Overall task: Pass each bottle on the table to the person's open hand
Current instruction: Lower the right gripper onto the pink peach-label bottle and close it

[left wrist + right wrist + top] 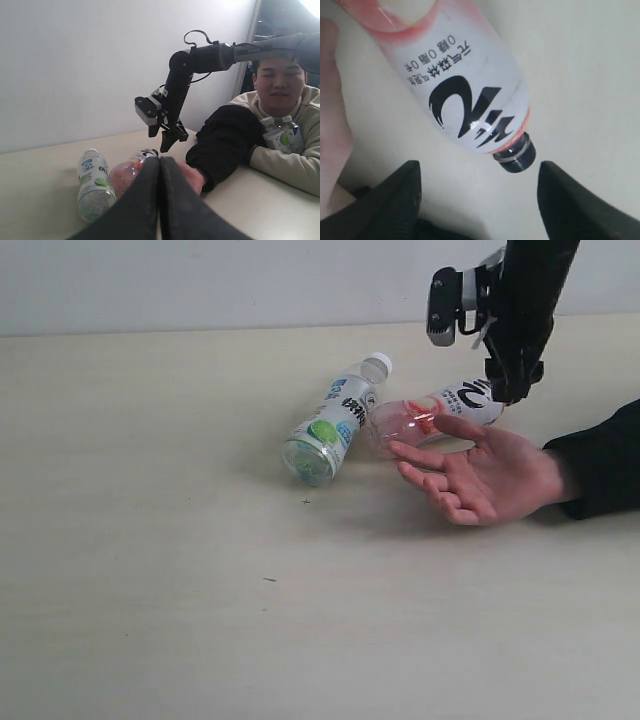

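Pink black-capped bottle (460,85), cream table (150,620)

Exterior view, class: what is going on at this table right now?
The right gripper hangs open just above a pink bottle with a black cap, which lies on the table against the person's open hand. A green-labelled bottle lies beside it, untouched. The left gripper is shut and empty. The person hugs two more bottles.

Right pincer (512,388) hangs just over the capped far end of the pink bottle (455,405), which lies on its side on the counter (150,540). The open hand (490,475), palm up, reaches in from the right, thumb right at the bottle. Just left, the green-and-blue bottle (335,420) lies on its side too, cap pointing away.
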